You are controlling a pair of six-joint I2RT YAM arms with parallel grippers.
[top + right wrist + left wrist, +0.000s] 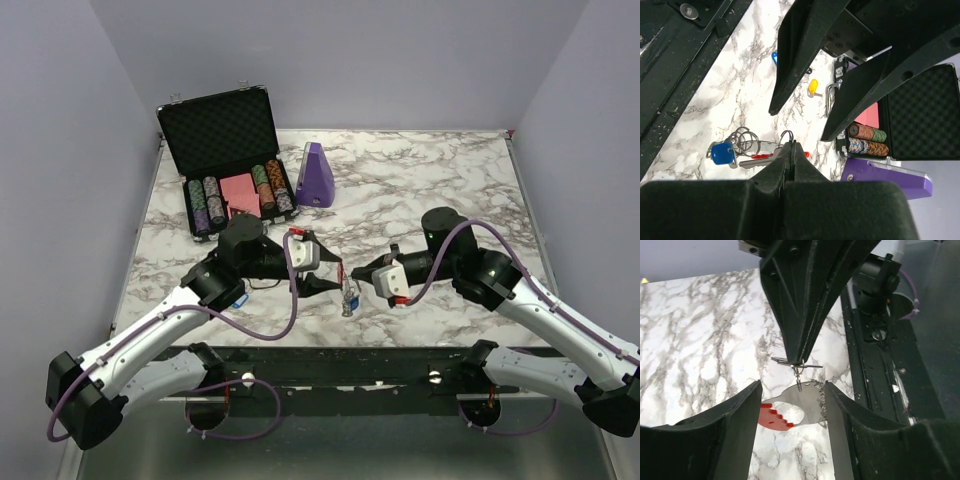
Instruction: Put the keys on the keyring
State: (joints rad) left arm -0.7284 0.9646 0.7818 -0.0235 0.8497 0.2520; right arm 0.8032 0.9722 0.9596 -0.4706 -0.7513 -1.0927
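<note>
Right gripper [790,144] pinches the keyring [800,400] by thin wire at frame centre, left gripper [792,385] spread; wire may slip, dropping keys [722,152].

The left arm [150,335] rises from its base with the elbow bent and the wrist turned inward, so the left claw [336,277] points sideways at the right claw [356,271]. The left claw's two fingers [735,430] stand well apart with a wide gap between them. The right arm [560,310] reaches in from the opposite side, its wrist bent toward the left claw. The right claw's fingers [785,165] are pressed flat together into a single narrow tip. That tip sits just in front of the left claw's gaping mouth, and the two claws almost meet.
</note>
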